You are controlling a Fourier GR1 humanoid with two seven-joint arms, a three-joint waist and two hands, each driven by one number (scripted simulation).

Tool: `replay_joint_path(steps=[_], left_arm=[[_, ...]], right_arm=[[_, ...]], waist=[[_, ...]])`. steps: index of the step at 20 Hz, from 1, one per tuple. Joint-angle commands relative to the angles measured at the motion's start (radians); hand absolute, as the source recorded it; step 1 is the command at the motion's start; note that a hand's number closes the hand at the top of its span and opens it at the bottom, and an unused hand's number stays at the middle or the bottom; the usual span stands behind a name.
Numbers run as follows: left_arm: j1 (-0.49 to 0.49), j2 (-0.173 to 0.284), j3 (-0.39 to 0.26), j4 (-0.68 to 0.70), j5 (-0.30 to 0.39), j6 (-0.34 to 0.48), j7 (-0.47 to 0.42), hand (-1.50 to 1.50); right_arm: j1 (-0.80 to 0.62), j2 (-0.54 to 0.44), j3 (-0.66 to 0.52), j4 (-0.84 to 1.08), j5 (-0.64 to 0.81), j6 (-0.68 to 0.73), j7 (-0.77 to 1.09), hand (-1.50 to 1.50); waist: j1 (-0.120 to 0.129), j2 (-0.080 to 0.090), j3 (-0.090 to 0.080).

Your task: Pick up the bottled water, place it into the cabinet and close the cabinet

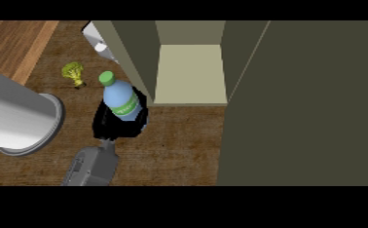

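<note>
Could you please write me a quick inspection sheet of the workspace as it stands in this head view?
Surface: wooden counter, bare in front of the cabinet.
Job's things: bottled water, green cap, upright, outside the cabinet; cabinet open, its shelf bare.
Clutter: small yellow-green item left of the bottle; white object behind the cabinet's side.
Hands: left hand curled round the bottle; right hand not seen.
Cables: nothing seen.
Surroundings: grey cylinder at left; cabinet door at right.

The only marking is on the bottled water (120,99): a green label band (126,107) around its middle, just above the curled fingers (108,120) of the hand holding it. The label carries pale lettering, but it is too small to read. Nothing else bears text.
</note>
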Motion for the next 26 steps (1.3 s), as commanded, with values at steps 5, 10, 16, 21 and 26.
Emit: replay_joint_path(steps=[5, 10, 16, 21, 26], left_arm=[[-0.182, -0.006, -0.109, 0.046, -0.01, 0.21, 0.018, 1.5], [-0.28, -0.005, -0.141, -0.004, -0.07, 0.361, 0.09, 1.5], [-0.344, -0.004, -0.18, 0.052, -0.164, 0.458, 0.056, 1.5], [-0.396, 0.046, -0.145, 0.066, -0.194, 0.493, 0.099, 1.5], [-0.406, 0.042, -0.168, 0.069, -0.264, 0.611, 0.117, 1.5]], right_arm=[[-0.005, -0.026, -0.022, -0.005, -0.028, -0.005, 0.008, -1.5], [-0.017, -0.022, -0.009, 0.007, -0.015, -0.005, 0.009, -1.5], [-0.024, -0.002, 0.019, 0.03, -0.006, -0.004, -0.015, -1.5], [-0.07, -0.004, -0.005, 0.043, -0.045, 0.004, 0.01, -1.5], [-0.053, -0.013, 0.03, 0.041, -0.023, 0.013, 0.017, -1.5]], waist=[[-0.007, 0.003, 0.0], [-0.015, 0.003, 0.0], [-0.049, 0.008, 0.0], [-0.052, 0.013, 0.001], [-0.089, 0.015, 0.002]])
